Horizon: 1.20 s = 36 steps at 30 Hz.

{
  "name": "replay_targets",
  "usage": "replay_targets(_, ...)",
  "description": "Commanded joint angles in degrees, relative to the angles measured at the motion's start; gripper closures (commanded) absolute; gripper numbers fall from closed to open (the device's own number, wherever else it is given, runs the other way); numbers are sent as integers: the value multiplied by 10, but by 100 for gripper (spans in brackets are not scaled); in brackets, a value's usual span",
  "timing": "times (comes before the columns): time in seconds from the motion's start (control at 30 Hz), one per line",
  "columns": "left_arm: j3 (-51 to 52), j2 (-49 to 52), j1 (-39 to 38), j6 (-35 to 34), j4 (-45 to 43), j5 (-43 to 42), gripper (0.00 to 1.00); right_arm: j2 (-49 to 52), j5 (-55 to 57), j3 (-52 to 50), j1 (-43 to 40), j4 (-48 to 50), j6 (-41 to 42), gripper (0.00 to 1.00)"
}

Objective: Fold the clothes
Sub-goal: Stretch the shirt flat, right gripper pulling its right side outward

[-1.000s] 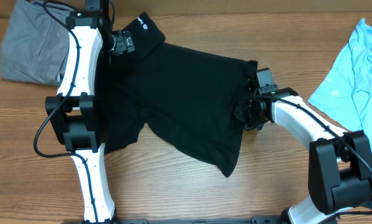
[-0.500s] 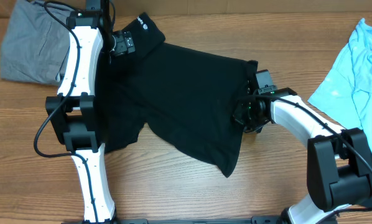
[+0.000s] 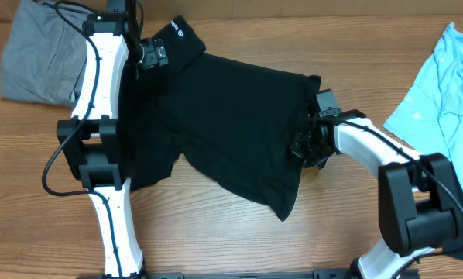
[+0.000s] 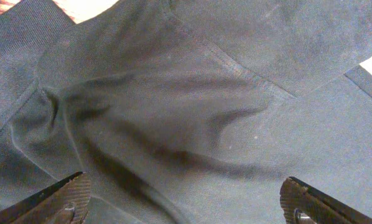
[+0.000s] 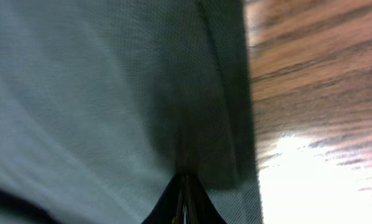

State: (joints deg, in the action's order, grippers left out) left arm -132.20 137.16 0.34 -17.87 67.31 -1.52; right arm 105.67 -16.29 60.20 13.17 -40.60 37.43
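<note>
A black T-shirt point(image 3: 224, 124) lies spread and rumpled across the middle of a wooden table point(image 3: 216, 232), one sleeve with a small white logo point(image 3: 180, 32) toward the top of the frame. The left gripper point(image 3: 150, 54) hovers over that upper-left part, fingers spread wide (nothing between them). At the shirt's right edge, the right gripper point(image 3: 300, 143) is pressed together, pinching the hem. A grey garment point(image 3: 38, 62) sits upper left; a light-blue shirt point(image 3: 444, 85) lies far right.
</note>
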Motion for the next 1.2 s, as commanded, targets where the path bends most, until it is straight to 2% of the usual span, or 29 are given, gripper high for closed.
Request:
replay_targets(0.0,-11,3,-4,0,-2,-5,0,27,44,-1,-1,-6,-2,96)
replay_targets(0.33,-11,3,-4,0,3,-22,0,51,140,-1,-43,-54,9,96)
replay_targets(0.47,-11,3,-4,0,16,-40,0,51,172,4,-93,-56,14,96)
replay_targets(0.63,-11,3,-5,0,21,-71,0,51,178,33,-165,-56,-23,96)
replay_targets(0.77,-11,3,-7,1,29,-106,0,51,178,71,-212,-57,-50,96)
replay_targets(1.0,-11,3,-14,4,54,-108,0,51,183,164,-265,-72,-75,96)
replay_targets(1.1,-11,3,-23,28,64,-108,0,51,184,219,-282,-115,-75,96)
replay_targets(1.17,-12,1,-31,55,66,-117,0,50,183,287,-294,-184,-75,96)
